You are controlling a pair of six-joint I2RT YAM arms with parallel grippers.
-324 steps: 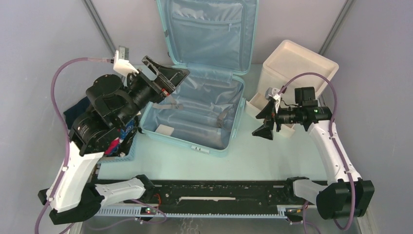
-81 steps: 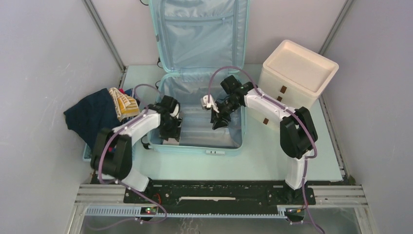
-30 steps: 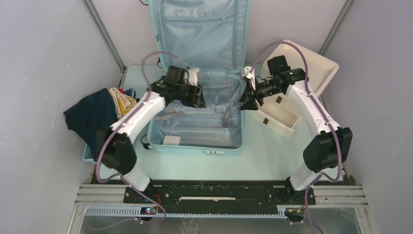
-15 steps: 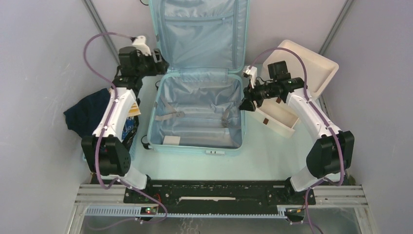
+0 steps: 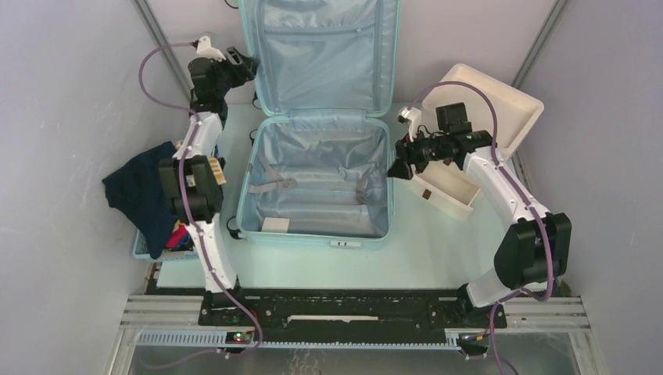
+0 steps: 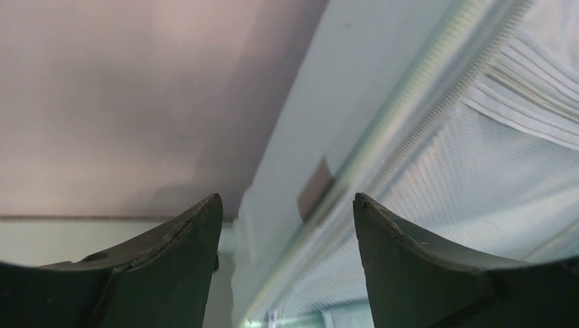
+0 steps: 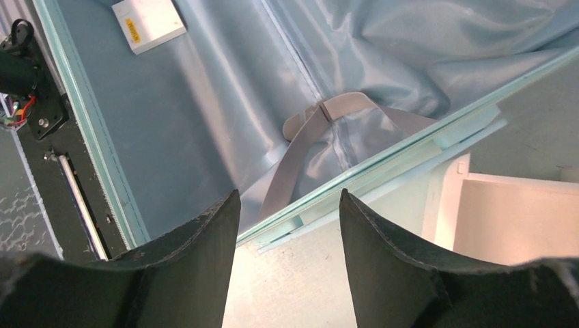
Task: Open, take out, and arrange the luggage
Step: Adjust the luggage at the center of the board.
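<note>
Lying open mid-table, the luggage [image 5: 317, 180] has its upright lid [image 5: 320, 47] cut off at the top. Both spread and empty, the left gripper [image 5: 244, 62] hangs at the lid's left edge, the right gripper [image 5: 395, 169] at the base's right rim. Left of the luggage, cloth [image 5: 137, 191] half-hides a basket [image 5: 160, 251].

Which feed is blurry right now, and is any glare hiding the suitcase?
Left wrist view: soft, the suitcase lid rim too close to focus. Right wrist view: sharp on the lining strap, open drawer slightly washed out. Top view: even light, no glare.
</note>
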